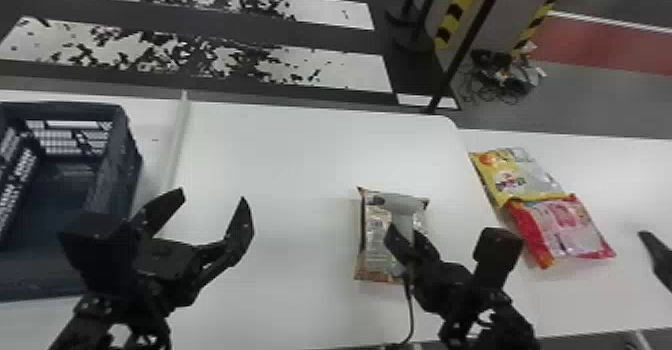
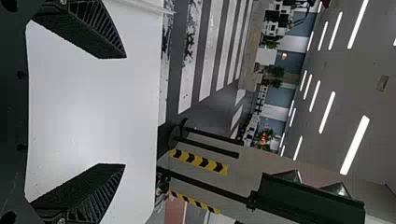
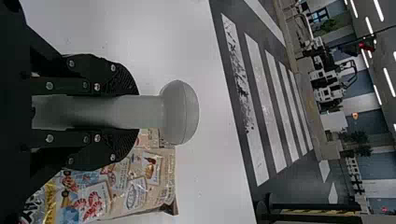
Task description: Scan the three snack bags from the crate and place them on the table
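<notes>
Presently, the right tool [image 1: 404, 231] grips the scanner [image 3: 180, 112] over the brown bag [image 1: 375, 229]; the left tool [image 1: 212, 196] gapes. Snagging, the cable [image 1: 411, 314] could shift the bag mid-scan.

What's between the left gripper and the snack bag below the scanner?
Only bare white tabletop lies between the left gripper and that snack bag, per the head view.

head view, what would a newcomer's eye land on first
Likely the bright yellow snack bag and red snack bag, touching at the right. Next, the right pincer gripping a grey scanner, seen against the brown snack bag just right of centre. The dark crate stands at the left edge.
</notes>
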Tool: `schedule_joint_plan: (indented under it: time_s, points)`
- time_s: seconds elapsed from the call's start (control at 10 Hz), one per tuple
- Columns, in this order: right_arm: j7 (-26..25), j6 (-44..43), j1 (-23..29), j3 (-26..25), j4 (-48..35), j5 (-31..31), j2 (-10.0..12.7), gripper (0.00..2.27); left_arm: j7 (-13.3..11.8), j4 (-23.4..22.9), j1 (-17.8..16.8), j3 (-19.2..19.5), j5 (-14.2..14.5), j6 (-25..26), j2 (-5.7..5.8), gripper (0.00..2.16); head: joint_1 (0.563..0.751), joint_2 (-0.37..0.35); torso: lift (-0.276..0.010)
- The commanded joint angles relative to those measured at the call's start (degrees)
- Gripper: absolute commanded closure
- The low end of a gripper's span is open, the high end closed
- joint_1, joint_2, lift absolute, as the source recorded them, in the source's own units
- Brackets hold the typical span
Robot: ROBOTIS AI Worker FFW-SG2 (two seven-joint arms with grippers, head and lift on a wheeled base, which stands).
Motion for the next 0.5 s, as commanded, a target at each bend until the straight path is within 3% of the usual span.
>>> schedule_joint_plan:
  time_s: [0.0, 0.2, 0.4]
  points:
    - [1.03, 2.51, -1.83, -3.87, -0.48, -0.87, -0.28, 2.24, -0.11, -0.37, 0.20, 0.10, -0.02, 0.00, 0.02, 0.03, 0.695, -0.231, -0.062]
    - [3.58, 2.51, -5.35, -8.53, 3.21, -0.79, -2.39, 2.24, -0.28, -0.90, -0.33, 0.01, 0.07, 0.18, 0.02, 0.03, 0.695, -0.266, -0.062]
    - [9.03, 1.63, -10.18, -15.21, 12.35, -1.05, -4.77, 2.24, -0.28, -1.87, -0.50, -0.52, -0.28, 1.06, 0.11, 0.03, 0.695, -0.328, -0.062]
